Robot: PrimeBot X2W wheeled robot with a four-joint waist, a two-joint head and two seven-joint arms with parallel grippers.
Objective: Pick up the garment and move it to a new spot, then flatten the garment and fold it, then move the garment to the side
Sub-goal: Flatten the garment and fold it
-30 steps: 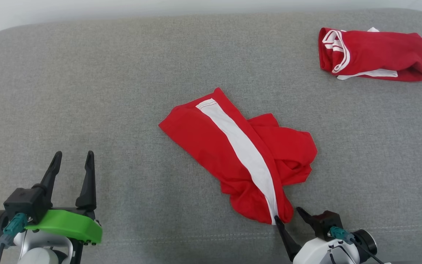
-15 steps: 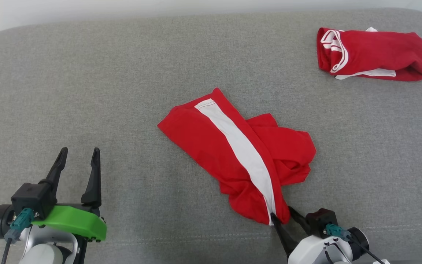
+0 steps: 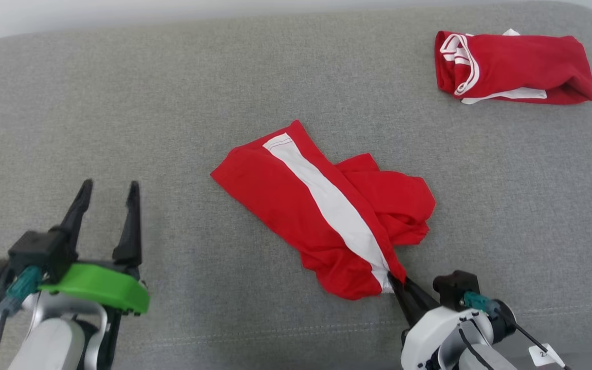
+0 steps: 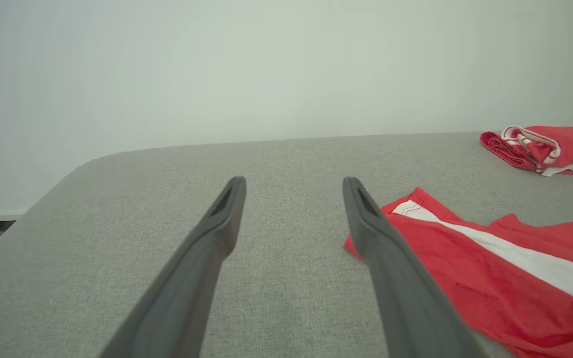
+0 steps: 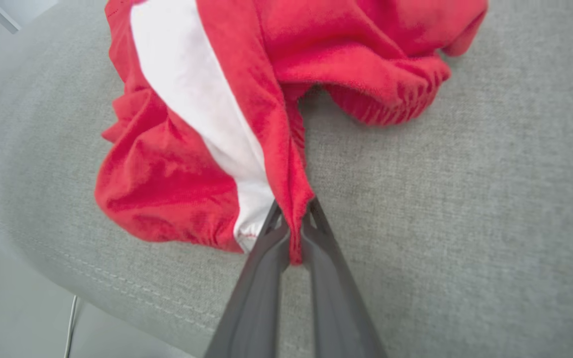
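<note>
Pinches the near corner of the red garment (image 5: 167, 189) between the right fingers (image 5: 261, 278), pressed together on a bunched fold just beside the white stripe (image 5: 192, 99). Looks like a shallow bite, right at the tips. Best to raise straight up and slowly, checking the right wrist view for cloth creeping out. On any slip, lower and re-pinch deeper instead of dragging.

Leaves the rest crumpled mid-cushion, one part flat toward the far left, another heaped to the right. Expect a long, twisted hang from that single corner, and lift high enough to clear the grey cushion (image 3: 121, 103) before carrying across.

Holds the left fingers (image 3: 130, 221) spread wide and empty over bare cushion, well apart from the cloth. Marks a likely set-down spot there, with a second pair ready for catching the opposite corner during flattening. Keep clear of the folded red garment (image 3: 522, 61) near the far right corner.
</note>
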